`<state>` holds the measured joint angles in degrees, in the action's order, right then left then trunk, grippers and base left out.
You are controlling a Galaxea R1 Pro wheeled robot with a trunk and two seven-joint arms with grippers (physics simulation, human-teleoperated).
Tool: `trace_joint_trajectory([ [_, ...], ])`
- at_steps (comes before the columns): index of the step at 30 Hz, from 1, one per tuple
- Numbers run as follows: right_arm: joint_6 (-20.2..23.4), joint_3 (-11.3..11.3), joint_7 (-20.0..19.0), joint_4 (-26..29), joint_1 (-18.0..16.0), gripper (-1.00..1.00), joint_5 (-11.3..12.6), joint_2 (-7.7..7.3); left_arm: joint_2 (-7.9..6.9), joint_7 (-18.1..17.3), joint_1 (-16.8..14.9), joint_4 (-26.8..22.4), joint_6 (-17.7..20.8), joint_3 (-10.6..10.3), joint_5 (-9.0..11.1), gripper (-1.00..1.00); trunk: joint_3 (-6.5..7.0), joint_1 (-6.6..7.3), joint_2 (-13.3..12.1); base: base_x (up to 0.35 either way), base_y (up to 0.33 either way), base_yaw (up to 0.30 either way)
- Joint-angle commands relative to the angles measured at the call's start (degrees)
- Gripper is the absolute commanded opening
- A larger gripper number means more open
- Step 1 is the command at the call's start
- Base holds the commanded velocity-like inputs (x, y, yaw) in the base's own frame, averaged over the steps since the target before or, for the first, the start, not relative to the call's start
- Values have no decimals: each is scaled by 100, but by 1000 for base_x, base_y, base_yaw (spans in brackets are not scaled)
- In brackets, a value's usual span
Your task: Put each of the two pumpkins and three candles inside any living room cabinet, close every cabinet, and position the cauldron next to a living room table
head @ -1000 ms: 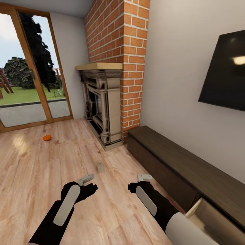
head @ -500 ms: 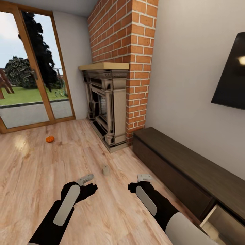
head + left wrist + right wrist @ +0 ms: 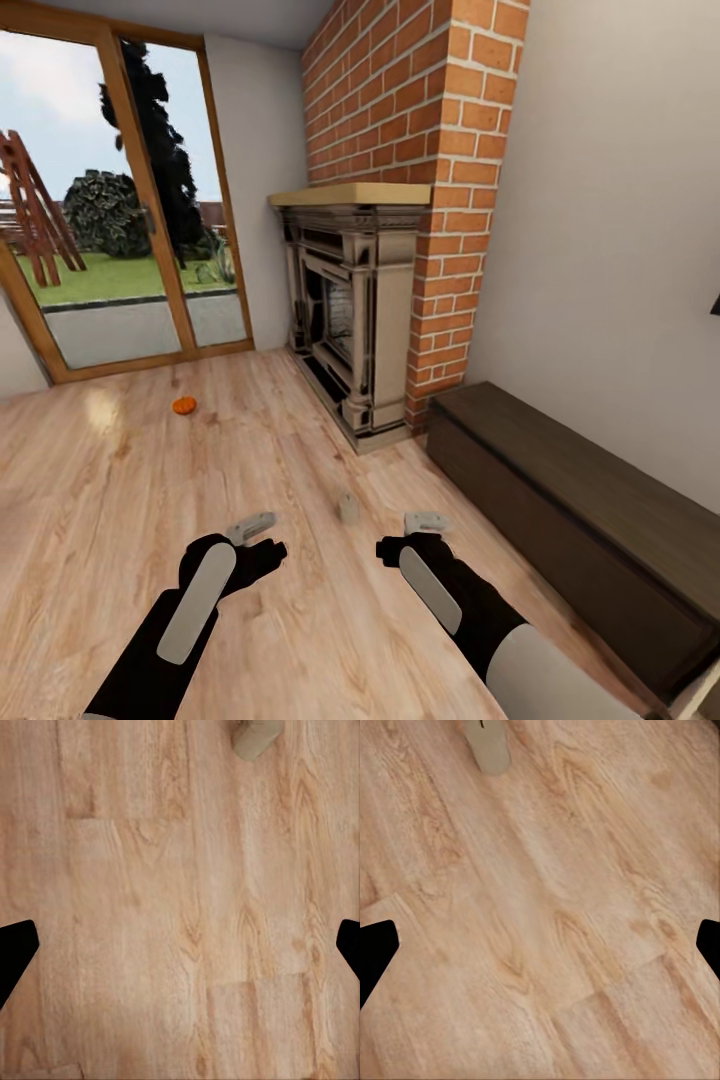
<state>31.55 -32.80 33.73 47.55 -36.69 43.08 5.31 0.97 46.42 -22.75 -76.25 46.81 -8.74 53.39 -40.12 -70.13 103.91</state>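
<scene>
One small orange pumpkin (image 3: 183,405) lies on the wood floor far ahead to the left, near the glass doors. A pale stubby candle (image 3: 348,507) stands on the floor just ahead of and between my two grippers; the wrist views catch it too, candle (image 3: 255,735) and candle (image 3: 487,746). The long dark-brown cabinet (image 3: 590,520) runs along the right wall. My left gripper (image 3: 258,537) and right gripper (image 3: 412,532) hover over bare floor. Both are open, fingers wide apart and nothing between them, left gripper (image 3: 180,952), right gripper (image 3: 540,952).
A stone fireplace (image 3: 355,310) with a brick chimney (image 3: 420,110) stands ahead, at the cabinet's far end. Wood-framed glass doors (image 3: 120,200) fill the left wall. A pale corner of an open drawer (image 3: 703,697) shows at the lower right.
The camera has swung left, so the room has slid right in the picture and the wall screen is nearly gone from view. Both arms keep the same pose.
</scene>
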Motion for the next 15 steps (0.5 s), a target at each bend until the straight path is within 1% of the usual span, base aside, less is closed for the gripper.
trace_joint_trajectory([
  [1,9,-16,54,9,-5,100,49,-3,-2,60,-4,-4,2,-5,57,100,-6,-2,3,207,173,286],
  [7,9,-48,54,9,-5,100,50,-3,-8,60,-5,-4,1,-5,57,100,-6,-2,3,222,160,269],
  [10,9,-50,54,9,-5,100,50,-3,-10,60,-5,-4,-1,-5,57,100,-6,-2,3,237,138,75],
  [15,9,-51,54,9,-5,100,47,-3,-15,59,-6,-4,0,-5,62,100,-6,-2,3,271,93,12],
])
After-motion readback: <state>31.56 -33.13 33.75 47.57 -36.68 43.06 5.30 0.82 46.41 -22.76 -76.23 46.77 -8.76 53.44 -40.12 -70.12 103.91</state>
